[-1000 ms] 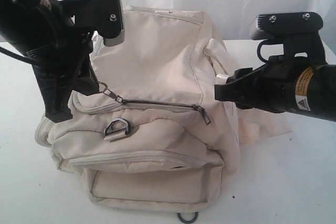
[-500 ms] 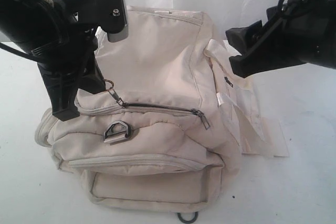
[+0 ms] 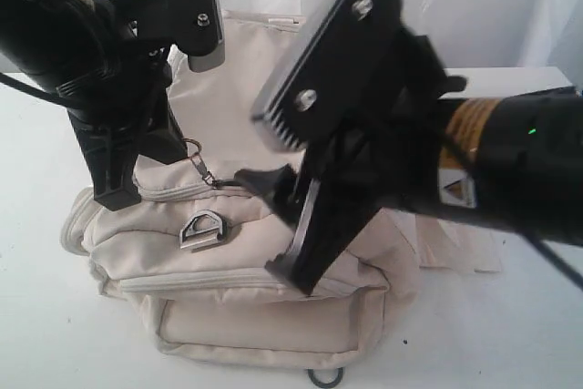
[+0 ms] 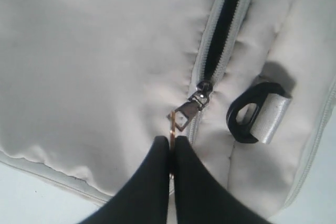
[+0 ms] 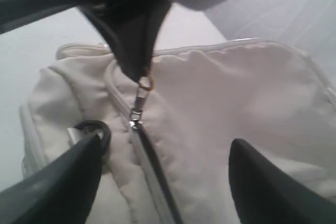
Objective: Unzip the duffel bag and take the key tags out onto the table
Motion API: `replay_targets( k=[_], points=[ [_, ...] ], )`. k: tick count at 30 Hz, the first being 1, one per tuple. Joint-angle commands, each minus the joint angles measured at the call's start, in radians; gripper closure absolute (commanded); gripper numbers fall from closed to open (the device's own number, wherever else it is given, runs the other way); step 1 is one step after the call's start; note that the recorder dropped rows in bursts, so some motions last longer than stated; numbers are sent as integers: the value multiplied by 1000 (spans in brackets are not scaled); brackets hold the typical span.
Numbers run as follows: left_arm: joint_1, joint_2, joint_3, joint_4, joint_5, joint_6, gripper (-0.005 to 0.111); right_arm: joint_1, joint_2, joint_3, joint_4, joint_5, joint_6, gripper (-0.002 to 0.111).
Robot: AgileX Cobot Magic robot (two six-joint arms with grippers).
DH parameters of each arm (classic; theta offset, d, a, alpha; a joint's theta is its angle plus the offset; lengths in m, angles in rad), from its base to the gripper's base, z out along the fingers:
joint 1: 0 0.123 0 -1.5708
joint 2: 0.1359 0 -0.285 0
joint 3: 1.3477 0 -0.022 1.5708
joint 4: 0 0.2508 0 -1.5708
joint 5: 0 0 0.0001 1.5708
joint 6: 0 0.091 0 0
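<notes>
White surface (image 3: 36, 334) everywhere, and we reckon the duffel bag (image 3: 273, 316) is soft and floppy. Left gripper (image 4: 171, 145) pinches the pull ring (image 4: 181, 116), the best hold; right gripper (image 5: 163, 156) gapes empty.

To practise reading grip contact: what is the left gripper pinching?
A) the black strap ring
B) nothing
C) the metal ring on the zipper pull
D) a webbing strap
C: the left gripper is shut on the metal ring of the zipper pull.
</notes>
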Motion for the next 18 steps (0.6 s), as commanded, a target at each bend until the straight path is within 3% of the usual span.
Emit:
replay_targets(
  k=[1, 6, 14, 18],
  points=[
    [3, -12, 7, -22, 15, 1, 107, 38, 116, 1, 1, -57, -36, 44],
    [3, -12, 7, -22, 24, 1, 107, 38, 227, 1, -20, -116, -79, 44],
    [3, -12, 7, -22, 24, 1, 107, 38, 325, -1, -20, -59, -122, 44],
    [3, -12, 7, -22, 24, 4, 107, 38, 333, -3, -20, -39, -122, 50]
  ],
)
